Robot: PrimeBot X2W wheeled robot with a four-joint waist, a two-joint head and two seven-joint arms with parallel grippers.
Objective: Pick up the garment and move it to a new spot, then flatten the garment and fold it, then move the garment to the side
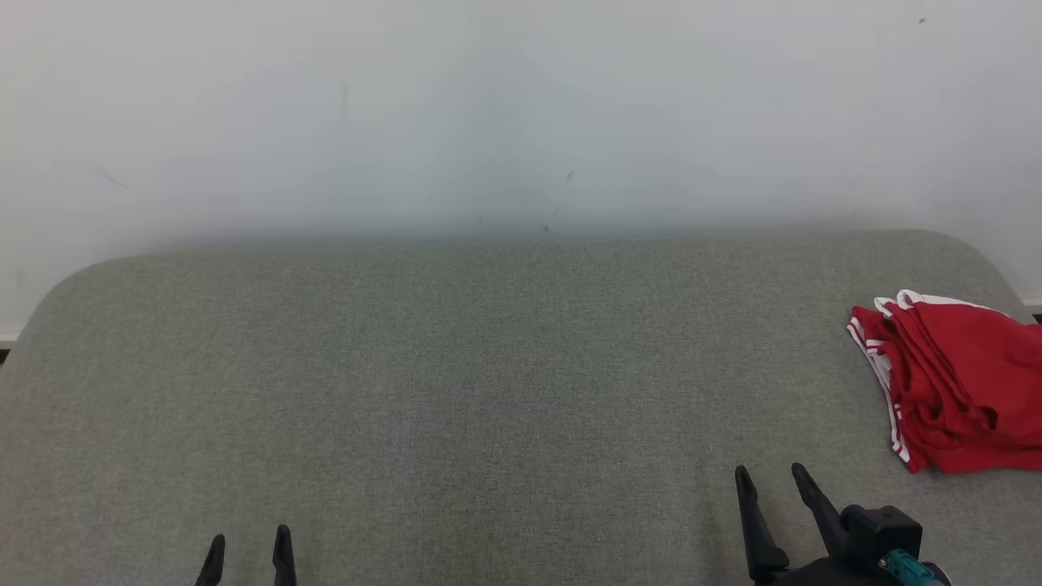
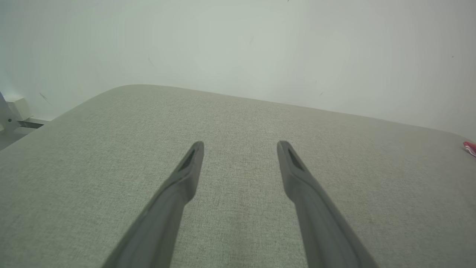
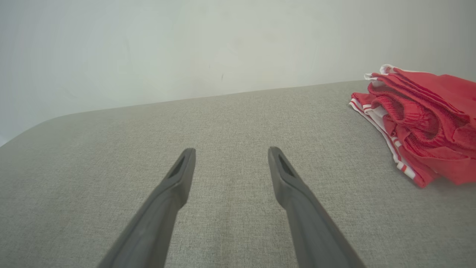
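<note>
Head view, lower left: left gripper [image 1: 249, 539] sits at the bottom edge, fingers apart, holding nothing. In the left wrist view the same gripper [image 2: 241, 145] is spread wide over bare grey cloth.

Centre: the worktop [image 1: 488, 366] is covered in grey fabric with rounded far corners; a pale wall [image 1: 488, 106] stands behind it.

Lower right: right gripper [image 1: 770, 472] is fully spread and empty, with its fingers pointing up the frame. In the right wrist view its fingers [image 3: 174, 186] hang over the worktop, apart from the cloth.

Right edge: the garment [image 1: 952, 382], red with white stripe trim, lies folded in a loose stack on the worktop, cut off by the frame edge. It is near the right gripper but not touching it.
</note>
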